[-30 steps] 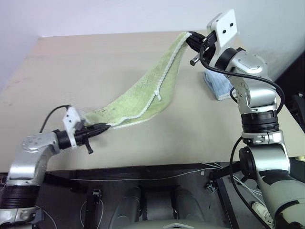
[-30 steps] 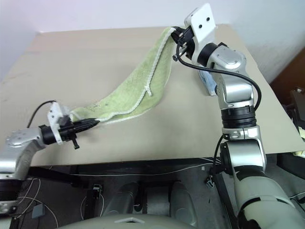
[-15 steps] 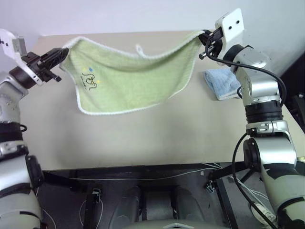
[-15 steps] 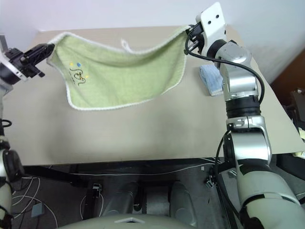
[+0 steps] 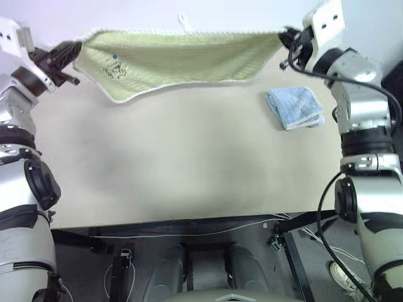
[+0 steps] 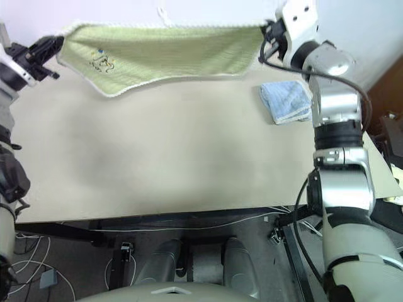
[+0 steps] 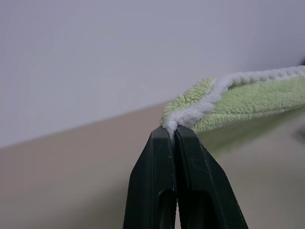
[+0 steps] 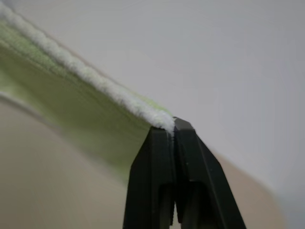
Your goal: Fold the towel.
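Both arms raised, spread wide. Left gripper [image 5: 74,49] and right gripper [image 5: 284,39] each pinch towel [image 5: 182,56] corner (fingers pressed tight), towel stretched taut above table [image 5: 189,157], blue cloth [image 5: 295,107] below.

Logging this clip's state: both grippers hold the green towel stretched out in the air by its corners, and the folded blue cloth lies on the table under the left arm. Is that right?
Not quite. The blue cloth lies on the table by the right arm, as the left eye view shows. The rest holds: the left gripper and right gripper are each shut on a corner of the towel, stretched in the air.
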Controlling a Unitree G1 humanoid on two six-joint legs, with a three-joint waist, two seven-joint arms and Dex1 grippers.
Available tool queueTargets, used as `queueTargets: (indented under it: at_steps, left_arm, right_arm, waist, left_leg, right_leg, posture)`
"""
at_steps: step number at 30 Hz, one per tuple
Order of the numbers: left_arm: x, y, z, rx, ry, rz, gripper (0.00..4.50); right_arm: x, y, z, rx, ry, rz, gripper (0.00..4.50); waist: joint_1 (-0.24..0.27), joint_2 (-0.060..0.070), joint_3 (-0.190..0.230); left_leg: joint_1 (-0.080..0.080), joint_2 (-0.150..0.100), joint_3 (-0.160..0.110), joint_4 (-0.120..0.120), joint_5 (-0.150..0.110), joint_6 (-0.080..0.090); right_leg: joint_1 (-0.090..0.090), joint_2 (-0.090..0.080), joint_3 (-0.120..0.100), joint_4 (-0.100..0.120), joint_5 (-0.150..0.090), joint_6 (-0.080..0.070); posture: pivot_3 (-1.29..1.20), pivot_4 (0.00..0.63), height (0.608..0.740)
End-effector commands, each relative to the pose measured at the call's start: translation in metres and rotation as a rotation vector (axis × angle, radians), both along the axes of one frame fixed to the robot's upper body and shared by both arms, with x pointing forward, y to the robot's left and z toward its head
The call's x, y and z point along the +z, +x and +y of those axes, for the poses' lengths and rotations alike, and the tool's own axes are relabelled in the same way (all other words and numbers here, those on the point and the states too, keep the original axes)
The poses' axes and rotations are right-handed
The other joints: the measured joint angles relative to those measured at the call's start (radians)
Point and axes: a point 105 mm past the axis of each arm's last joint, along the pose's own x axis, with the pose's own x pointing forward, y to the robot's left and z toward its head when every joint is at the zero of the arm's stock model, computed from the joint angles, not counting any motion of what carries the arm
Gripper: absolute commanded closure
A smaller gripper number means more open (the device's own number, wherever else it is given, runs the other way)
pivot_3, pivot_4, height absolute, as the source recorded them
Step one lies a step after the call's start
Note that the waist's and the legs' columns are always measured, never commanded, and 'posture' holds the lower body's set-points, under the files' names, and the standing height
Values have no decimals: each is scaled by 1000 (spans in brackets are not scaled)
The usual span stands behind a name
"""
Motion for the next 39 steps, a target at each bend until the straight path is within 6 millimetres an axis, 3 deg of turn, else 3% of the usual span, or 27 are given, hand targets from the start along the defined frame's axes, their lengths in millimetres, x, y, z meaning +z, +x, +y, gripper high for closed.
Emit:
queueTargets:
  at_steps: [1, 4, 12, 24, 32, 39]
  left_arm:
    - [-5, -17, 15, -43, 10, 25, 4447]
    - [-43, -36, 28, -86, 56, 150, 4447]
    - [-86, -70, 24, -233, 98, 308, 4447]
    - [-120, -121, 29, -264, 298, 528, 4447]
    - [-124, -138, 33, -262, 277, 591, 4447]
    - [-126, -125, 18, -285, 187, 574, 4447]
  right_arm:
    - [14, -30, 3, 75, -8, -27, 4500]
    - [-11, -54, 5, 142, -57, 68, 4500]
    - [-70, -113, 6, 318, -227, 356, 4500]
    - [-118, -169, -4, 473, -370, 637, 4500]
    - [-135, -189, -10, 514, -402, 719, 4500]
    - [-133, -171, -13, 506, -373, 685, 4500]
  waist:
    - [-3, 0, 0]
    - [-6, 0, 0]
    - [8, 0, 0]
    - [8, -1, 0]
    - [28, 0, 0]
    - [33, 0, 0]
  left_leg:
    - [-1, 0, 0, 1, 0, 0]
    - [0, 1, 0, 2, 0, 0]
    - [0, 4, -2, 11, 0, 0]
    - [0, 5, -2, 10, -1, -1]
    - [-2, 5, -2, 7, -2, -3]
    - [-2, 5, -2, 7, -2, -3]
  right_leg:
    - [-1, 0, 0, 1, 0, 0]
    - [-2, 1, 0, 3, 0, 0]
    - [2, 0, -1, 5, 0, -1]
    - [2, -6, 1, 1, -1, -6]
    - [0, -7, 1, -2, -2, -7]
    - [1, -7, 0, -3, -2, -8]
  posture:
    - [0, 150, 740]
    - [0, 150, 740]
    - [0, 150, 740]
    - [0, 150, 740]
    - [0, 150, 740]
    - [0, 150, 740]
